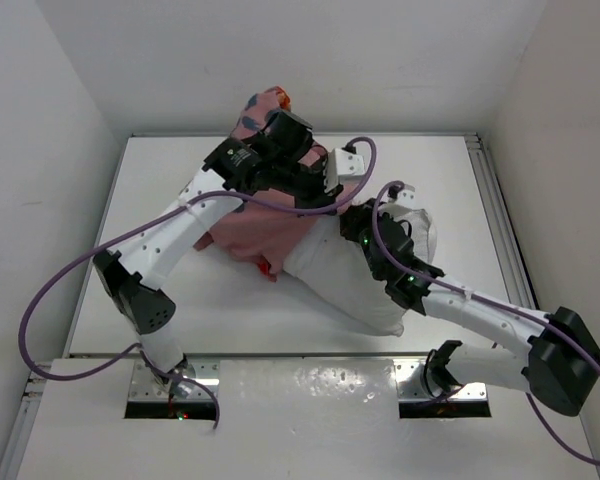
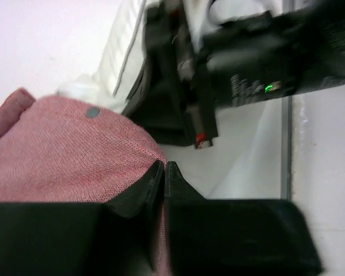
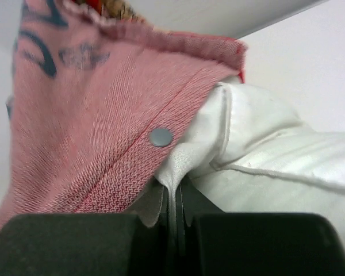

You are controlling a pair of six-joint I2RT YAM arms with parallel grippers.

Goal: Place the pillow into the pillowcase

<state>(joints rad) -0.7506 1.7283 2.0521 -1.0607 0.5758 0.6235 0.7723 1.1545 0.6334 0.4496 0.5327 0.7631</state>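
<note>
Pillow (image 3: 276,161) corner thinly pinched in right end effector (image 3: 173,201), left end effector (image 2: 163,175) clamps pillowcase (image 2: 63,149) beside it; either may slip.

Pillow (image 1: 352,285) on the counter (image 1: 460,190), right of centre, lying slantwise from near right to far left. Its far-left end sits in the mouth of the pillowcase (image 1: 258,235). Pillowcase left of and behind the pillow; its far end is lifted off the counter toward the back wall. Left gripper (image 1: 277,128) at far centre, pinched onto pillowcase cloth. Right gripper (image 1: 361,226) at the pillow's far edge, clamped on a fold of it just beside the pillowcase hem.
</note>
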